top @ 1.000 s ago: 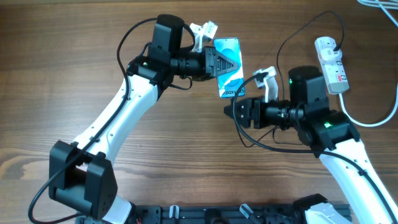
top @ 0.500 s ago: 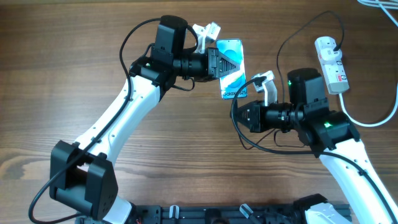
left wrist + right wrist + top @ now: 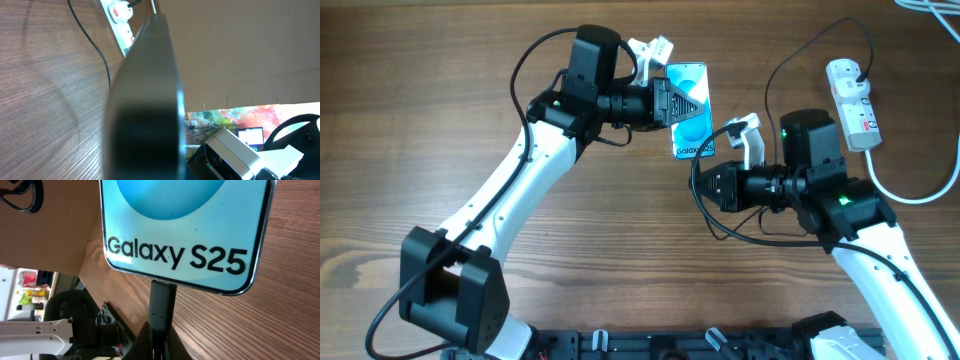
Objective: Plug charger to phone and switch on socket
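My left gripper (image 3: 672, 103) is shut on the phone (image 3: 691, 112), holding it above the table with its blue screen up. In the left wrist view the phone (image 3: 145, 100) shows edge-on as a dark blurred slab. My right gripper (image 3: 704, 184) sits just below the phone's lower end, shut on the charger's dark connector (image 3: 162, 305). The connector tip meets the bottom edge of the phone (image 3: 185, 225) under the "Galaxy S25" text; how deep it sits I cannot tell. The charger's thin black cable (image 3: 790, 55) arcs back to the white socket (image 3: 852, 105) at the far right.
The socket's thick white cord (image 3: 920, 195) curves off the right edge of the wooden table (image 3: 440, 120). Black robot cables loop under the right arm (image 3: 840, 210). The socket (image 3: 122, 20) and the thin black cable (image 3: 95, 45) also show in the left wrist view.
The left arm kept the phone nearly in place. The right gripper stayed nearly in place and closed on the connector.
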Robot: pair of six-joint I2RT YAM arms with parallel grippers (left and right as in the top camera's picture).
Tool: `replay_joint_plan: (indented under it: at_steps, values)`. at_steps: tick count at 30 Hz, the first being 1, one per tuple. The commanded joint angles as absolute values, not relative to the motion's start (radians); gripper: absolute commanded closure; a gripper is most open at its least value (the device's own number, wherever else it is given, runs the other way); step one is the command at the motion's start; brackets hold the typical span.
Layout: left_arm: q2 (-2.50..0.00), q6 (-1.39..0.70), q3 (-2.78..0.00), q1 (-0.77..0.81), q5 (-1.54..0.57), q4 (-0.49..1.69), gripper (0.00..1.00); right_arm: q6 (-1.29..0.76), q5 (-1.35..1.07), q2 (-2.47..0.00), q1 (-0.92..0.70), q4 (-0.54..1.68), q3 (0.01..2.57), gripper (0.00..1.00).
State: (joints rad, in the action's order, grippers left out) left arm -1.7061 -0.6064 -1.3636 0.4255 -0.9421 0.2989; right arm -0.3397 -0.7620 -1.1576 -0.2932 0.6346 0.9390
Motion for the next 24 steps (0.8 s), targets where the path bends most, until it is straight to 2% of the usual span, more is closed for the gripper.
replay_joint_plan:
  at_steps: [1,18,19,20,21,22,24]
  values:
    - [-1.682,-0.557,-1.359,0.476,-1.009,0.320,0.96,-0.351,-0.767,-1.156,-0.289,0.554,0.965,0.96]
    - [-1.682,-0.556,-1.359,0.476,-1.050,0.356,0.96,-0.375,-0.786,-1.156,-0.288,0.479,0.965,0.96]
    - [-1.682,-0.556,-1.359,0.476,-1.050,0.356,0.96,-0.378,-0.786,-1.156,-0.287,0.476,0.965,0.83]
    - [-1.682,-0.556,-1.359,0.476,-1.048,0.356,0.96,-0.377,-0.786,-1.156,-0.287,0.476,0.965,0.37]
    - [-1.682,-0.556,-1.359,0.476,-1.039,0.356,0.96,-0.376,-0.786,-1.156,-0.288,0.477,0.965,0.11]
    - [-1.682,-0.557,-1.359,0.476,-1.027,0.356,0.96,-0.368,-0.787,-1.156,-0.288,0.480,0.965,0.01]
    - [-1.682,-0.557,-1.359,0.475,-0.969,0.356,0.96,-0.366,-0.787,-1.156,-0.288,0.487,0.965,0.00]
